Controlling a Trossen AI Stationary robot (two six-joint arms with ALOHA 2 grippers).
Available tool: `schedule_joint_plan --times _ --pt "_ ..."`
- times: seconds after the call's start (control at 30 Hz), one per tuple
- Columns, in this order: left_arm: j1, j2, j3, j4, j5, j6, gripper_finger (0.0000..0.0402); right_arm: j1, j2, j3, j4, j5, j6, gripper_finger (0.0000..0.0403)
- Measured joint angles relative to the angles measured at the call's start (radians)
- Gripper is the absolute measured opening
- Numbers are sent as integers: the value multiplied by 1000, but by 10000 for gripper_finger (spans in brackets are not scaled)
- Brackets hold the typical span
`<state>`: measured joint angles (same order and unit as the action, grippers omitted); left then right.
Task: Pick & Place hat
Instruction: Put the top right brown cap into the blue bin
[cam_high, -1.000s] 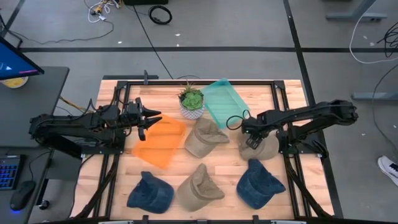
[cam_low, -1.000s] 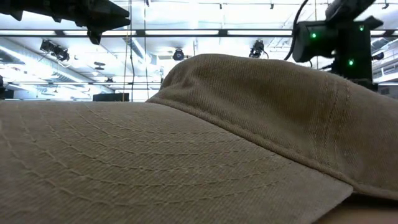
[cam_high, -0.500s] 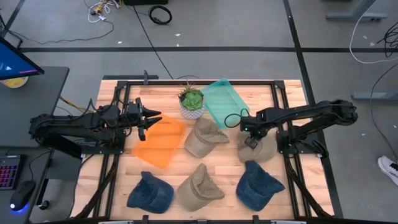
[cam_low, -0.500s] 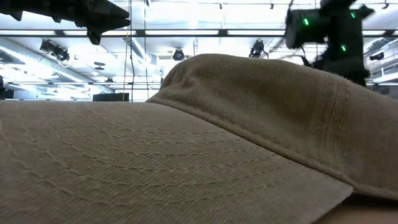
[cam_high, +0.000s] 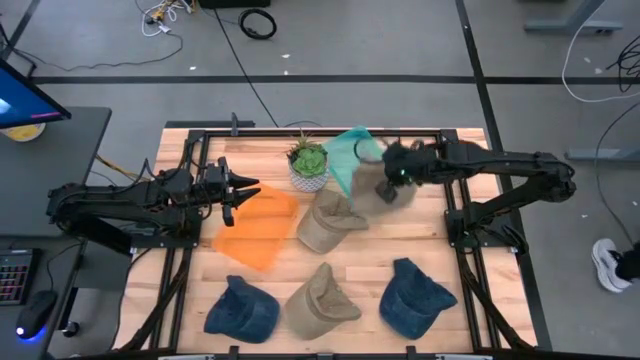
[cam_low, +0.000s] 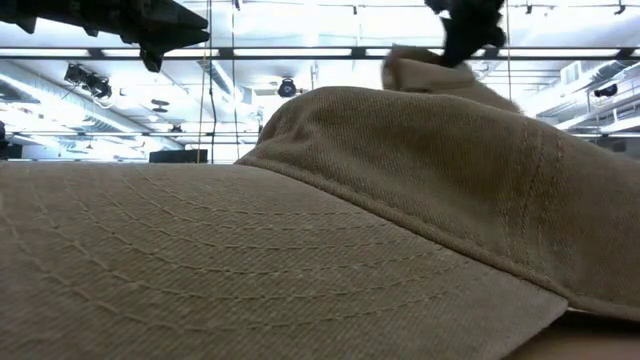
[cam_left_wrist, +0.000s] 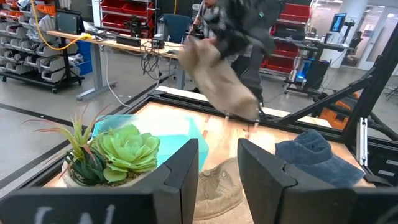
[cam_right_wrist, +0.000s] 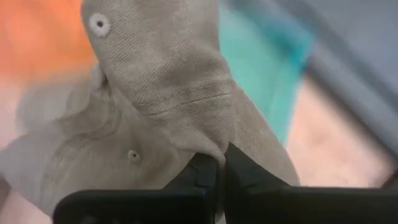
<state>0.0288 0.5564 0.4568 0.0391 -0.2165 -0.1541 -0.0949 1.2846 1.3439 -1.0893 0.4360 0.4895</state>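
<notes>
My right pincer (cam_right_wrist: 219, 165) is pinched tight on a tan hat (cam_right_wrist: 168, 87). The soft cloth hangs from my two dark fingers, held up over the teal tray (cam_high: 352, 160) near the little green plant (cam_high: 308, 160). In the high view the hat (cam_high: 385, 190) looks blurry, so its brim is hard to make out. My left pincer (cam_left_wrist: 217, 162) waits with its fingers a little apart over the orange tray (cam_high: 258, 228). Another tan hat (cam_high: 330, 222) lies on the wooden desk (cam_high: 460, 330). A third tan hat (cam_low: 300, 240) fills the low view.
</notes>
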Motion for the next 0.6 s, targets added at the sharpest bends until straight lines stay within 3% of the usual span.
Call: schedule_joint_plan --times 0.13,0.27,0.6 --pt "0 0 0 0 0 0 115 -62 3 -2 125 138 -33 8" --pt "0 0 0 0 0 0 115 -142 11 -93 257 213 51 8" --pt "0 0 0 -1 0 -8 115 -283 20 -455 654 83 339 8"
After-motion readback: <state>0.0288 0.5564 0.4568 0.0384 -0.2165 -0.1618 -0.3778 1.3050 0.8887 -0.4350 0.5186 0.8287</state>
